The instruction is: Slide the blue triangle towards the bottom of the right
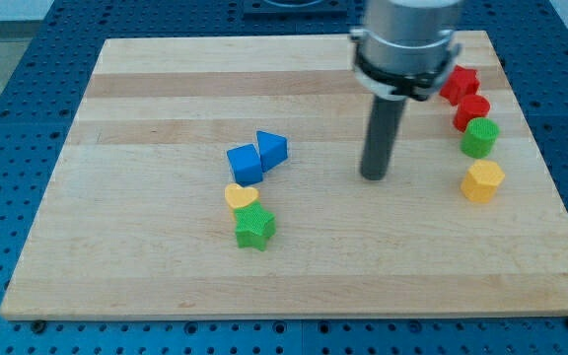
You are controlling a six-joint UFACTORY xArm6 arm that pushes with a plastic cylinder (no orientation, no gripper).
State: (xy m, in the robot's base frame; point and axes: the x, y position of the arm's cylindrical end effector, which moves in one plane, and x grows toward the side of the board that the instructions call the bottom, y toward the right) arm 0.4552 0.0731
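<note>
The blue triangle [272, 149] lies near the middle of the wooden board [146, 99], touching a blue cube [245, 164] on its left. My tip [374, 177] rests on the board to the right of the blue triangle, with a clear gap of bare wood between them. The rod rises to the arm's grey body at the view's top.
A yellow heart [242, 195] and a green star [254, 228] sit just below the blue cube. At the view's right stand a red star [459, 83], a red block [471, 110], a green block [479, 137] and a yellow hexagon [482, 181].
</note>
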